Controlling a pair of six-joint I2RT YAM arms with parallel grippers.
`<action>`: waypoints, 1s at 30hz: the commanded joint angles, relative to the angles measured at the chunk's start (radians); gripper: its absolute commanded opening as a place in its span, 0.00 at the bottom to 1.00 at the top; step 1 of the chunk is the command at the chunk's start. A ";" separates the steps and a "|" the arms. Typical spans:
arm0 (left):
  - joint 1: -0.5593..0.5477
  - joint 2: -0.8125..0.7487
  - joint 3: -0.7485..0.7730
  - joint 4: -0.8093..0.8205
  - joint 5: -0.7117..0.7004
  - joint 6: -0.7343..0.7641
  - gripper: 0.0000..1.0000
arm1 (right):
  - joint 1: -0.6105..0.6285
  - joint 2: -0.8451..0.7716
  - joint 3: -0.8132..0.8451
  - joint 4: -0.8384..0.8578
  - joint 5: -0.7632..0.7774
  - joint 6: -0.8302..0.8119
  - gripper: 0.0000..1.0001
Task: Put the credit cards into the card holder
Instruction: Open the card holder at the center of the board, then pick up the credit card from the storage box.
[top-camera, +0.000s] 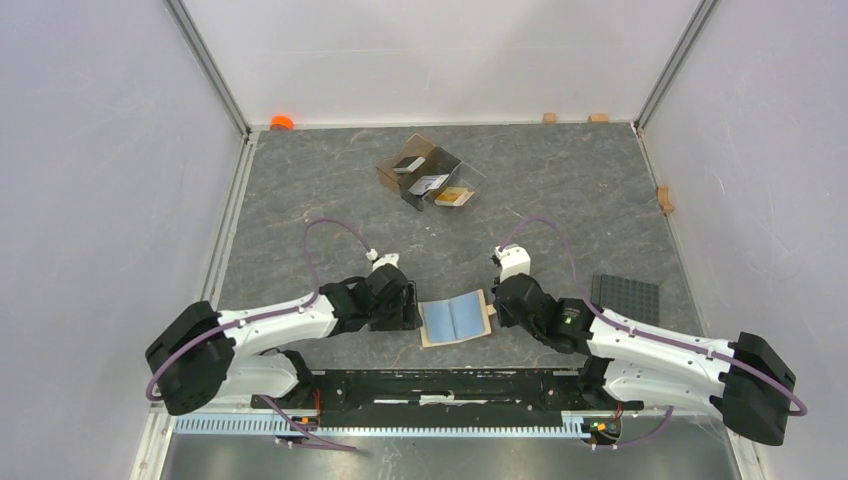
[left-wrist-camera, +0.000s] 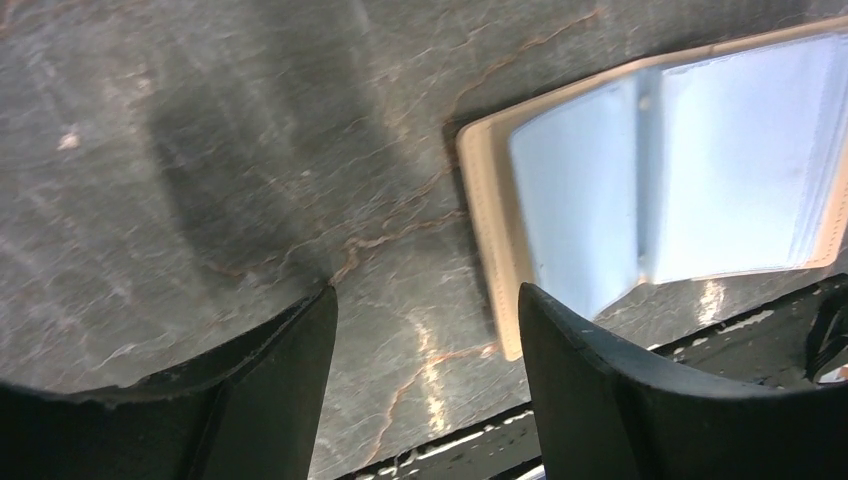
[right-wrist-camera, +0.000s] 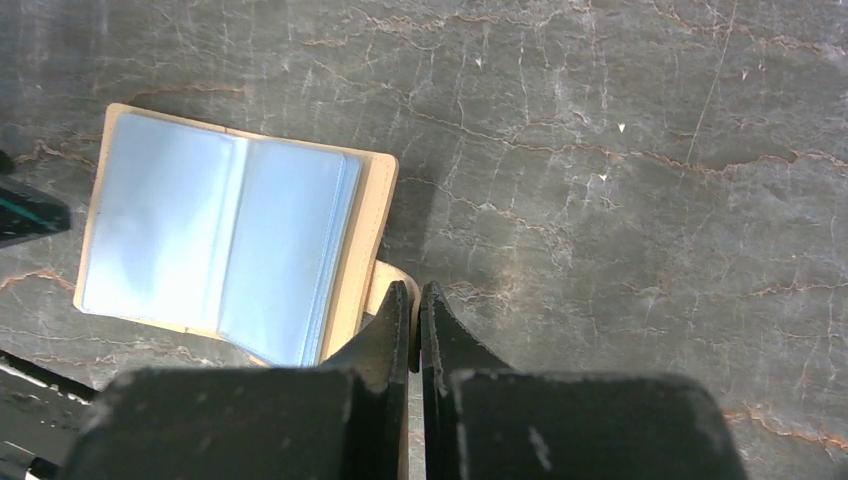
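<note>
Top external view: the card holder (top-camera: 455, 318) lies open between both grippers, with no card visible in its blue pockets. The left gripper (left-wrist-camera: 428, 296), fingers apart, holds nothing just beside it. The right gripper (right-wrist-camera: 417, 290), fingers together, sits at the snap tab (right-wrist-camera: 381, 276). The credit cards (top-camera: 430, 184) lie well ahead of both, in the clear divided box (top-camera: 393, 178). By the look of it, all the loading remains.

L gripper (left-wrist-camera: 425, 295) – jaws apart | card holder (left-wrist-camera: 700, 170) open flat, blue inside up, just beside it | grey marbled table (left-wrist-camera: 200, 150)

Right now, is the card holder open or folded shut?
Open: the card holder lies spread flat on the table, both light blue inner pages facing up, tan cover showing around them.
</note>
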 joint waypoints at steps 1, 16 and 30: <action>0.001 -0.061 -0.037 -0.109 -0.057 0.018 0.74 | 0.003 -0.011 -0.005 -0.002 0.027 0.027 0.00; 0.070 -0.129 0.307 -0.203 0.055 0.207 1.00 | -0.024 -0.076 0.178 -0.174 0.068 -0.021 0.78; 0.160 0.508 1.046 -0.296 0.136 0.715 0.99 | -0.407 -0.142 0.177 -0.089 -0.208 -0.256 0.98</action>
